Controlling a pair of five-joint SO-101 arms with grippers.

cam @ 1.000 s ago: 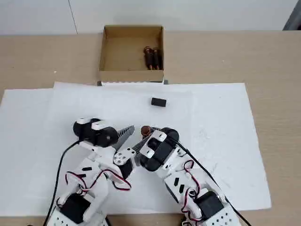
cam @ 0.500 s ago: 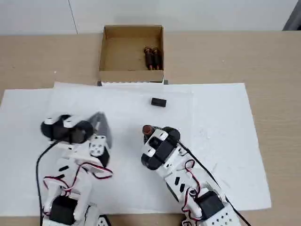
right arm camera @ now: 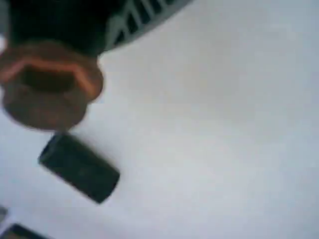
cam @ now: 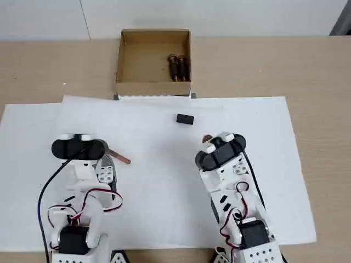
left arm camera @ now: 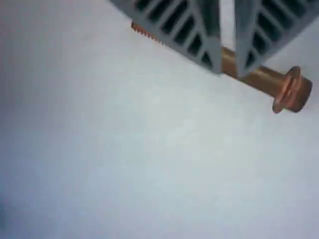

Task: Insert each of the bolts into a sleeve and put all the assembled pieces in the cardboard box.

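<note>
My left gripper [cam: 111, 158] hangs over the left part of the white paper, nearly shut above a bare copper bolt [cam: 122, 159]. In the left wrist view its grey fingers [left arm camera: 199, 35] pass in front of the bolt's shaft and the flanged head [left arm camera: 291, 89] sticks out to one side. My right gripper [cam: 211, 143] is right of centre, shut on a bolt [right arm camera: 50, 92] with a dark sleeve around its shaft. A loose black sleeve [cam: 185, 119] [right arm camera: 79, 169] lies on the paper just beyond it. The cardboard box [cam: 127, 60] stands at the back with two assembled pieces [cam: 178, 67] inside.
The white paper [cam: 263, 164] covers most of the wooden table [cam: 307, 66]. The two arms stand apart with bare paper between them. The box's front wall [cam: 153, 87] meets the paper's far edge.
The two grippers, close together at the centre a second ago, have drawn apart: the left arm swung left, the right arm swung right and slightly farther back.
</note>
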